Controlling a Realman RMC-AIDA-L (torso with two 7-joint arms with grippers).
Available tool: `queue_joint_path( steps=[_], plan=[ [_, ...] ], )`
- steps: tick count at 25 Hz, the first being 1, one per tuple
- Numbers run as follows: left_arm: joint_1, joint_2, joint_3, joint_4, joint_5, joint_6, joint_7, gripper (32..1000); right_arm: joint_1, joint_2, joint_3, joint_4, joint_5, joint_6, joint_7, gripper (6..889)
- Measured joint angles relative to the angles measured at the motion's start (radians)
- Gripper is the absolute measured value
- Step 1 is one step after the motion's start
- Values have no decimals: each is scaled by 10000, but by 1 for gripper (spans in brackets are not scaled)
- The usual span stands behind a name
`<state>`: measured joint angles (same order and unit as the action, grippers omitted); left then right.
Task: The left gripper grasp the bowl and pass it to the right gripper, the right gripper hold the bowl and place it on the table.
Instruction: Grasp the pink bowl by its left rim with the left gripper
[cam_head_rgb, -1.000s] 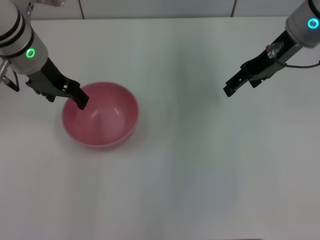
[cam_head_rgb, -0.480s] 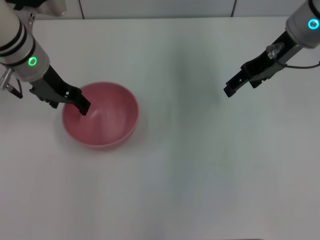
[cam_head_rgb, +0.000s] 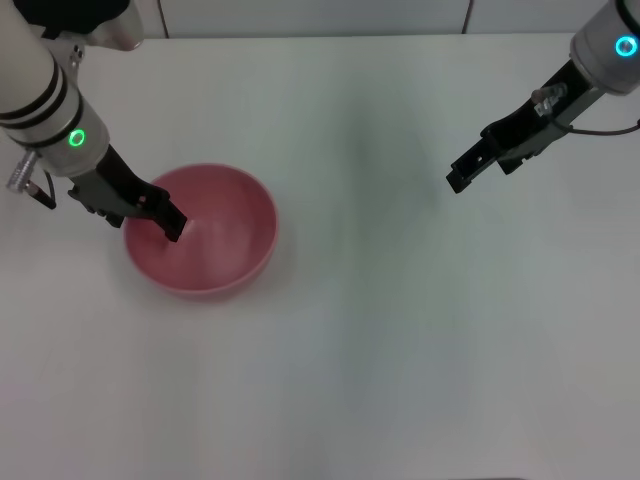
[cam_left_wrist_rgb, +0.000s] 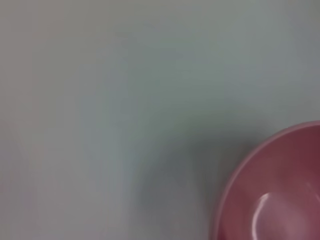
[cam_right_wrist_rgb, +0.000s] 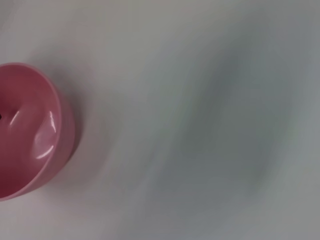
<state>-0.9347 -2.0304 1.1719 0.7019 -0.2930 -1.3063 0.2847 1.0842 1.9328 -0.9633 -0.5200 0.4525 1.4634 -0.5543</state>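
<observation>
The pink-red bowl (cam_head_rgb: 215, 240) stands upright on the white table (cam_head_rgb: 360, 340), left of centre. My left gripper (cam_head_rgb: 170, 225), on the green-ringed arm, reaches down at the bowl's left rim, and its black tip sits just inside the bowl. Part of the bowl (cam_left_wrist_rgb: 280, 195) shows in the left wrist view, with no claw in the picture. My right gripper (cam_head_rgb: 458, 181), on the cyan-ringed arm, hangs above the table at the far right, well away from the bowl. The right wrist view shows the bowl (cam_right_wrist_rgb: 25, 135) from a distance.
A wall edge runs along the far side of the table (cam_head_rgb: 320, 36). Nothing else stands on the tabletop between the two arms.
My left arm has shifted toward the near side and lowered, carrying its claw tip farther down inside the bowl's left rim. The bowl and the right arm have stayed still.
</observation>
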Motion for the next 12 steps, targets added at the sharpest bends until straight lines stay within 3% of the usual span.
queue_joint_path(
  steps=[12],
  plan=[
    [-107, -52, 0, -519, -3, 373, 131, 807, 15, 0, 0, 0, 0, 0, -24, 850]
  ],
)
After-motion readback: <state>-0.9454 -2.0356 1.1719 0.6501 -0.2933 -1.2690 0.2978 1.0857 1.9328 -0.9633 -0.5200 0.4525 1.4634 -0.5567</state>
